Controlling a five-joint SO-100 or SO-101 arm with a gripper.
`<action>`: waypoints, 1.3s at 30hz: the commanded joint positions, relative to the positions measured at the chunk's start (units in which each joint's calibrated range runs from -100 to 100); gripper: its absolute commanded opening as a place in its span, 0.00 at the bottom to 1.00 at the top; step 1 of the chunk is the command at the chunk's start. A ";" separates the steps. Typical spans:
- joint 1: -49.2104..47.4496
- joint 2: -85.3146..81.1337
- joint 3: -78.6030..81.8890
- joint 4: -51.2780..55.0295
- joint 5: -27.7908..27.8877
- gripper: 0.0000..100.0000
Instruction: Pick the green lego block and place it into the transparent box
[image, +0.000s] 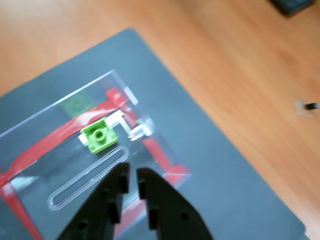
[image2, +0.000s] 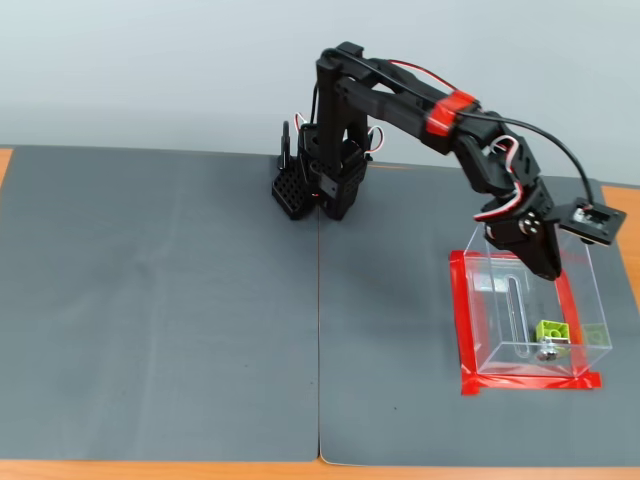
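Gripper observed from the wrist view: two black fingers drawn near one another at the tips with only a thin gap between them, nothing held. In the fixed view the gripper hangs above the upper part of the transparent box, tips pointing down toward its open top.

Markings: no brand, label or legible writing found on any item in either view.

Green lego block: lime yellow-green, roughly square. The wrist view is blurred, so only one round stud shows clearly. It lies on the floor of the transparent box, free of the gripper. A faint green reflection shows on the clear wall behind it. In the fixed view the green lego block sits at the lower right of the box, beside a small metal piece.

Transparent box: clear thin walls, rectangular, with a long slot-shaped outline on one face. Red tape runs around its base and fixes it to the dark grey mat. The mat rests on a wooden table.

Arm base stands at the far edge of the mat, well apart from the box.
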 joint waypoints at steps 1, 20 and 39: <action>4.54 -6.29 -2.19 -0.13 -0.14 0.02; 23.78 -43.67 35.08 -0.83 -0.14 0.02; 35.35 -71.74 64.21 -1.00 -0.14 0.02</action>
